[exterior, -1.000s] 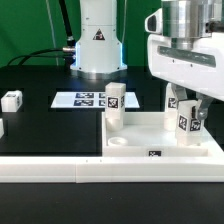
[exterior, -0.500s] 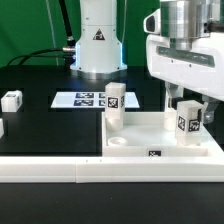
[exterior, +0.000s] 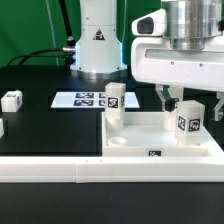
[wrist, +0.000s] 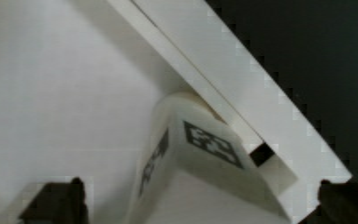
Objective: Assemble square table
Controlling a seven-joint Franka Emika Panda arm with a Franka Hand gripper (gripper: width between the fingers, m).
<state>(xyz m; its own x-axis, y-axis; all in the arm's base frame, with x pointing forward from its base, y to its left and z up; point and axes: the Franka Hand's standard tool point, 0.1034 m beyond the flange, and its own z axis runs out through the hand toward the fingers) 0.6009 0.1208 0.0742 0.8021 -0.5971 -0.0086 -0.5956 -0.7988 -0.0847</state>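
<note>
Pincer (exterior: 192,100) wide open, empty, over a short white tagged block leg (exterior: 187,125) standing in a corner of the large white raised-rim plastic square slab (exterior: 140,143) on the table (exterior: 50,128); gripping the same leg again to turn it further seems next.

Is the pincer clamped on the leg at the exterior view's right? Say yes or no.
No: the pincer stands open, its fingers apart from both sides of the upright leg.
</note>
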